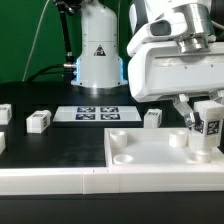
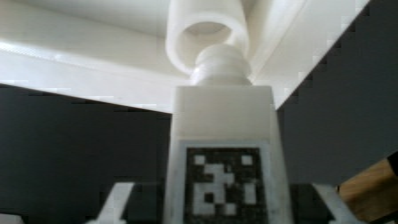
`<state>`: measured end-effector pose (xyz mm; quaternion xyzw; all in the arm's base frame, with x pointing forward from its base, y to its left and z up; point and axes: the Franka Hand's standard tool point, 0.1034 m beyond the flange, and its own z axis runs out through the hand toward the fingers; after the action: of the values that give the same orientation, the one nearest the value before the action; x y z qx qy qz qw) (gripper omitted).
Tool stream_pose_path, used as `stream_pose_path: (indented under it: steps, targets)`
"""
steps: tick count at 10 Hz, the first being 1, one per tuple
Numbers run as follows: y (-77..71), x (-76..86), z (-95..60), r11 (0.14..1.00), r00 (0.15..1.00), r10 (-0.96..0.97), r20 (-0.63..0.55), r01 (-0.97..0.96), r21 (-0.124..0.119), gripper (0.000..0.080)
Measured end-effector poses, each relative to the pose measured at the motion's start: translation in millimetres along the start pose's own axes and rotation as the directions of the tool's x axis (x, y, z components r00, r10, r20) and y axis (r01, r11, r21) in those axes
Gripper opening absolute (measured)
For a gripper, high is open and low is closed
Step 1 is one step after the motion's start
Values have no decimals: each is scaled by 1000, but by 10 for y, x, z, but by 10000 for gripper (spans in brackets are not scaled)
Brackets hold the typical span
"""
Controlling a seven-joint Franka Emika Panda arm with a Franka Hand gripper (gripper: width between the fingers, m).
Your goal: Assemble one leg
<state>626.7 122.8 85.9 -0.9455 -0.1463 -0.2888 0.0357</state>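
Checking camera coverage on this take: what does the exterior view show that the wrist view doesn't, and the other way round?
Only the exterior view: the marker board, loose blocks on the table, the robot base, and the white plate almost whole. Only the wrist view: the threaded tip meeting a round socket, close up. Both: the leg with its tag, held between the jaws over the plate.

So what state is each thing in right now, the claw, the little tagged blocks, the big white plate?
gripper: shut on the leg.
leg: held upright, threaded tip at a socket mouth; seated or not, cannot tell.
plate: flat on the table, three sockets showing empty.
loose blocks: lying on the table, untouched.
marker board: flat on the table.
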Motion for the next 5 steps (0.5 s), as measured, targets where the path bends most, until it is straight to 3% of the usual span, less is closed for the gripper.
stream_pose_path:
  steps: [5]
  targets:
    - [24,-78,-40,1000,1000,2,10,-2,-3,290]
